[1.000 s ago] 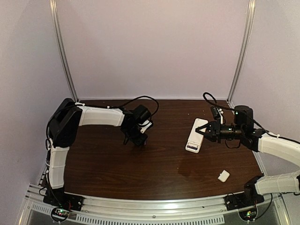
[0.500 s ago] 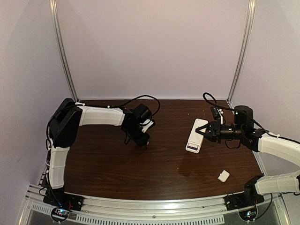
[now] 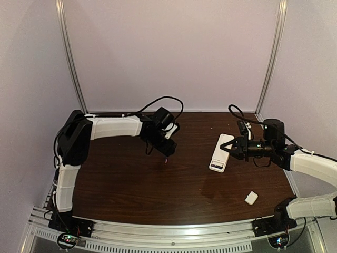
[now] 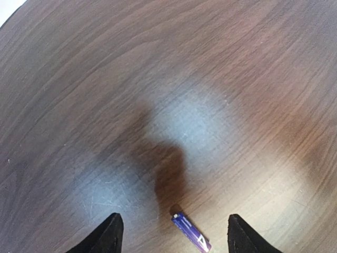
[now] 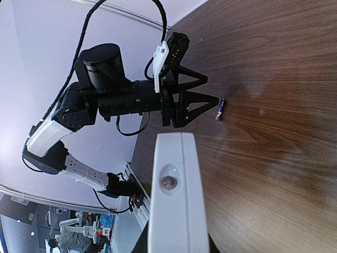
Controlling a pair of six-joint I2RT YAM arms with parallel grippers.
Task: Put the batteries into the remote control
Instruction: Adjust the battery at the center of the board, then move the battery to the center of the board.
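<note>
Left gripper, jaws apart, hangs over 1 battery lying on the table; right gripper clamps the remote control at the table's right side. Loading appears half done; 2nd battery in the remote.

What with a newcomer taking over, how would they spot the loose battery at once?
At the middle of the dark table, look under the left hand. The battery lies there alone: a tiny purple cylinder, unlike the white remote and white cover.
</note>
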